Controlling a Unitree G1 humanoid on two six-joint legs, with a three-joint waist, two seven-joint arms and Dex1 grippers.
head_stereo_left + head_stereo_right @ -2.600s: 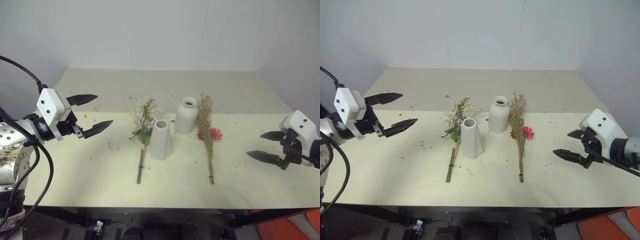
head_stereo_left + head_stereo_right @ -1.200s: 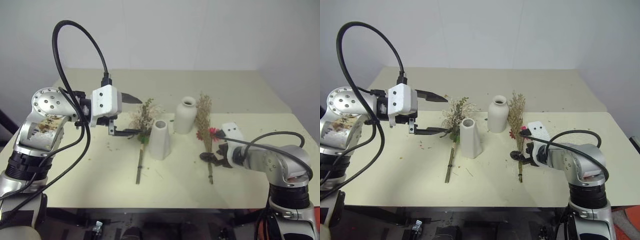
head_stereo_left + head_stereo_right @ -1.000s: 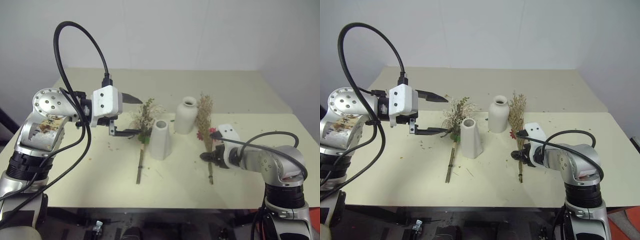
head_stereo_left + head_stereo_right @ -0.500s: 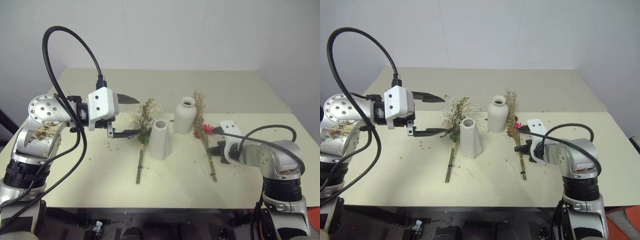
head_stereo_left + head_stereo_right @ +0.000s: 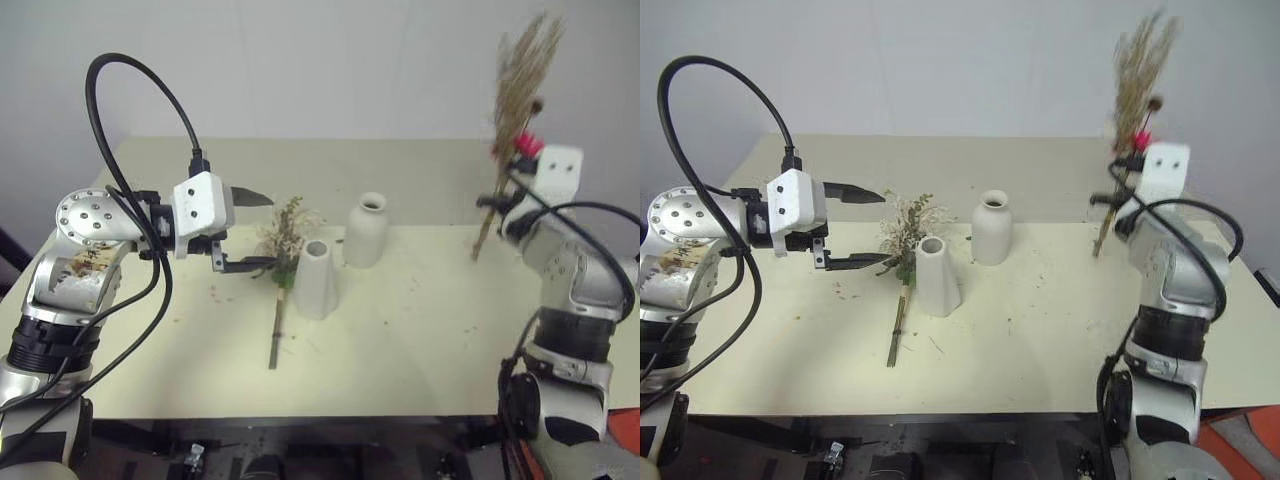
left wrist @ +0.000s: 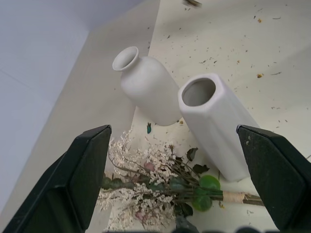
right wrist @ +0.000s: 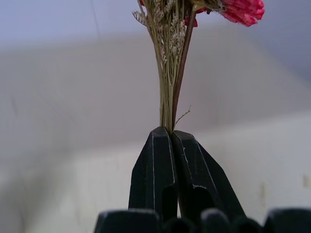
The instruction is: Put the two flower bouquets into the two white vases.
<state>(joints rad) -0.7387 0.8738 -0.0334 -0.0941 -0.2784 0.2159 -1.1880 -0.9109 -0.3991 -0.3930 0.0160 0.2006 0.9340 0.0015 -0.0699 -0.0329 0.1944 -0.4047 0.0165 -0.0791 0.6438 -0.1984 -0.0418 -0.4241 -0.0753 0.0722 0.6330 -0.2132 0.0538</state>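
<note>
**Dry bouquet aloft, rose bouquet on the table**

Nearest, the rose bouquet (image 5: 281, 262) lies flat on the table (image 5: 420, 320), its stem toward the front edge and its head beside the tapered vase (image 5: 314, 279). The left gripper (image 5: 252, 230) hovers over that head, jaws spread wide and empty. Just behind stands the squat vase (image 5: 365, 230), narrow-necked. Farther right, the right gripper (image 7: 171, 141) is clenched on the dry bouquet (image 5: 515, 85), held upright and clear of the table, stem end hanging below. These sprigs look light, brittle and prone to shedding, so low on the bundled stems seems the safe hold. The bound stem near the beige tie (image 6: 209, 183) looks best for the other.
</note>
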